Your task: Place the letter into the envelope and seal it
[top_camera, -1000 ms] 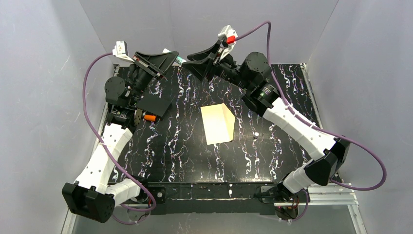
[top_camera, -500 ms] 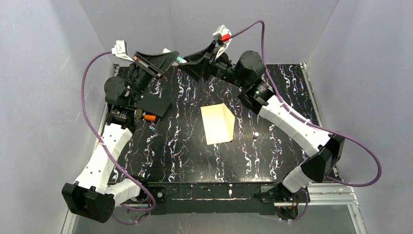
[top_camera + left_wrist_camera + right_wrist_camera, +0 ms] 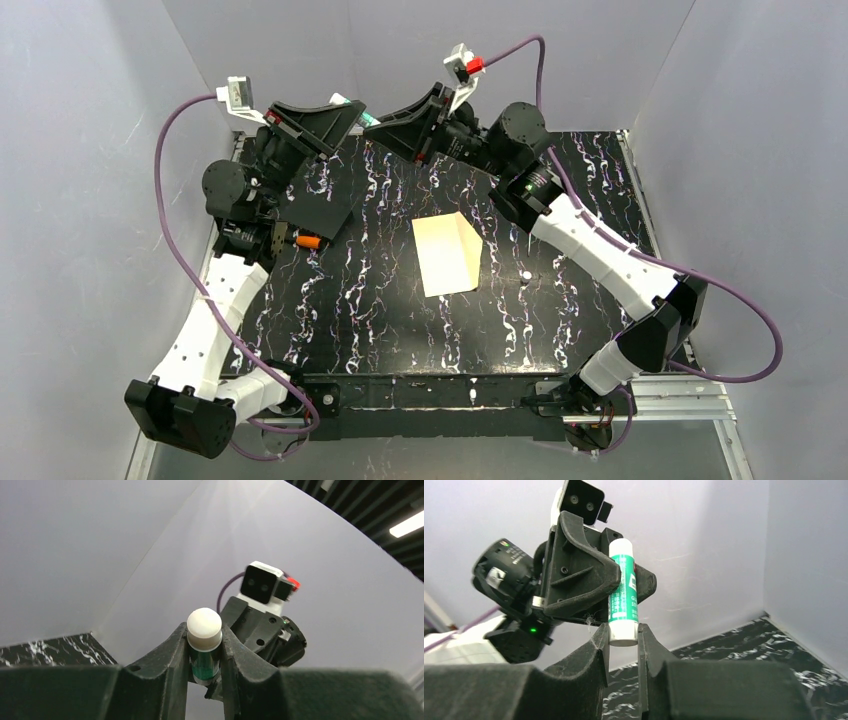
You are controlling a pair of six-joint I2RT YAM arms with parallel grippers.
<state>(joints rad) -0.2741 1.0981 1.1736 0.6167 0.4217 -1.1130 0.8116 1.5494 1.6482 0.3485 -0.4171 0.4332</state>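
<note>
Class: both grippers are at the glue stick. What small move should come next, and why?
Probably the right gripper lets go of the glue stick to regrip it: it pinches one white end while the left gripper clamps the green body.

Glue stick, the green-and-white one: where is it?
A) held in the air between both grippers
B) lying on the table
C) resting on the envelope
A: the left gripper clamps the glue stick by its green body while the right gripper pinches its white end.
</note>
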